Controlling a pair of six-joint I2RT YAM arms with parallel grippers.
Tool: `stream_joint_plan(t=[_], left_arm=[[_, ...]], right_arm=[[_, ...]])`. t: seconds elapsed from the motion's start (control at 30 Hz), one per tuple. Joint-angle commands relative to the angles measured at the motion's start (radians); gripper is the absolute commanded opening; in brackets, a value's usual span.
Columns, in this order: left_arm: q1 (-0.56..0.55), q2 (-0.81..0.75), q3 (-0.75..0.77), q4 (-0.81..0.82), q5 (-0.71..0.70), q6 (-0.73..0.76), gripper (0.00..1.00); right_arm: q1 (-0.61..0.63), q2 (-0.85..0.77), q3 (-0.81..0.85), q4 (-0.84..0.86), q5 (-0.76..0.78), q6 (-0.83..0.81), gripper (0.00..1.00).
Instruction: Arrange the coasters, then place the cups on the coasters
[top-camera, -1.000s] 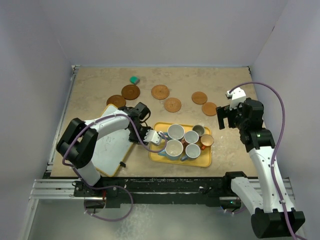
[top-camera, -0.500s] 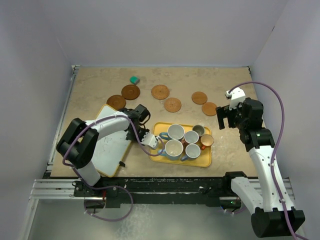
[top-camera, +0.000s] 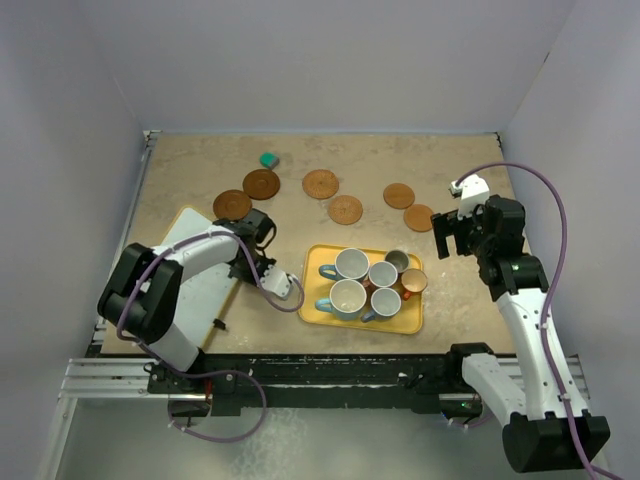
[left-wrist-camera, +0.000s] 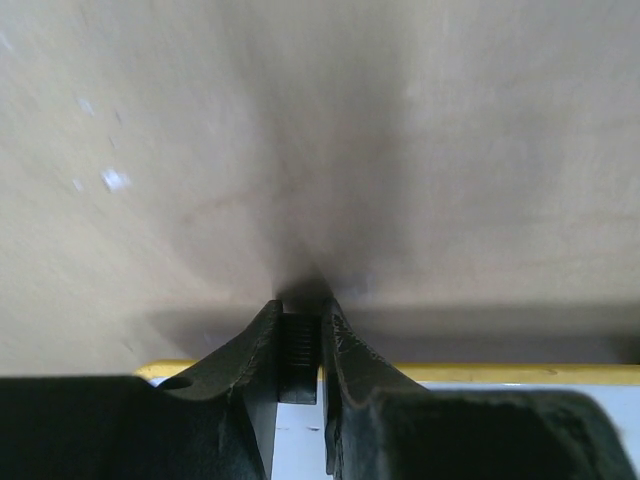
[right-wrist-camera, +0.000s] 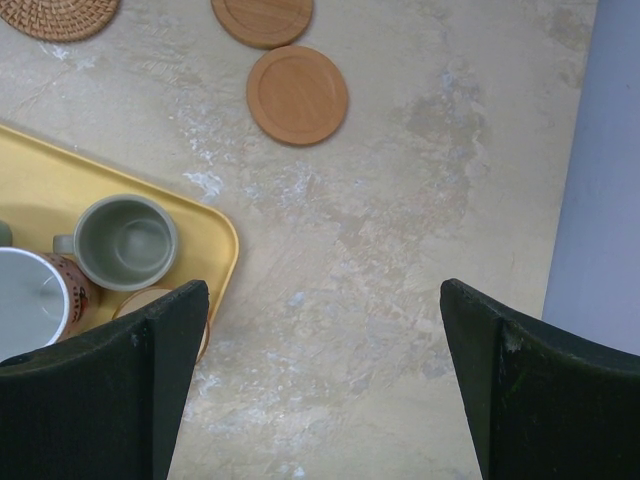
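Beige, stone-patterned tabletop is being worked between pale walls. Nearest, the left gripper is being held low between the whiteboard and the yellow tray, its jaws almost together on the whiteboard's edge, dragging it left. All six cups are being crowded on that tray. Off its far right corner, the right gripper is being held wide apart and empty. Farthest, the six coasters are being shown unevenly scattered. Dragging the whiteboard left is being judged the step in hand; for arranging them afterwards, the left jaws should be reopened first, each thin disc taken by its rim from steeply above, and spaced for handles.
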Motion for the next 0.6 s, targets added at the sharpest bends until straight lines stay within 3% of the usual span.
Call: stream_joint_plan(t=[0.0,0.27,0.57], left_arm=[[0.093,-0.035,-0.035,0.012,-0.05,0.149,0.16],[0.19,-0.048,-0.092,0.038,-0.038,0.193,0.22],[0.229,-0.113,-0.095,0.03,0.046,0.151,0.45]], right_arm=[[-0.005,0.009,0.007,0.028,0.022,-0.014,1.0],[-0.006,0.033,0.007,0.027,0.028,-0.017,1.0],[-0.006,0.054,0.011,0.027,0.03,-0.021,1.0]])
